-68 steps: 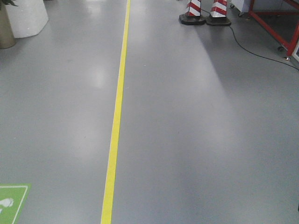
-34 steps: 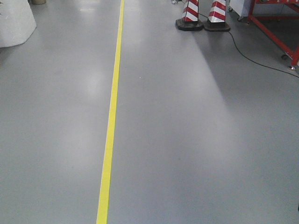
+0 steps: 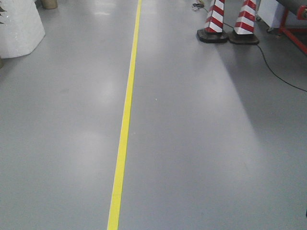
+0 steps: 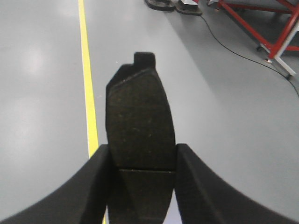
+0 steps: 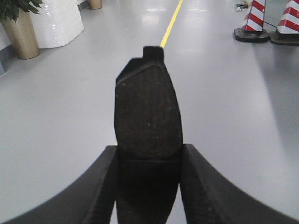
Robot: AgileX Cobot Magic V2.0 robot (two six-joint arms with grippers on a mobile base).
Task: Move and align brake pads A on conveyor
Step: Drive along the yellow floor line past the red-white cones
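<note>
My left gripper (image 4: 140, 182) and my right gripper (image 5: 148, 186) are both closed and empty. The conveyor is nowhere in view — mostly grey floor (image 3: 201, 143).

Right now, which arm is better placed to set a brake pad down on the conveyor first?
Neither. The left gripper and right gripper are both closed and empty, and every view shows mostly grey floor; no conveyor is in sight.
</note>
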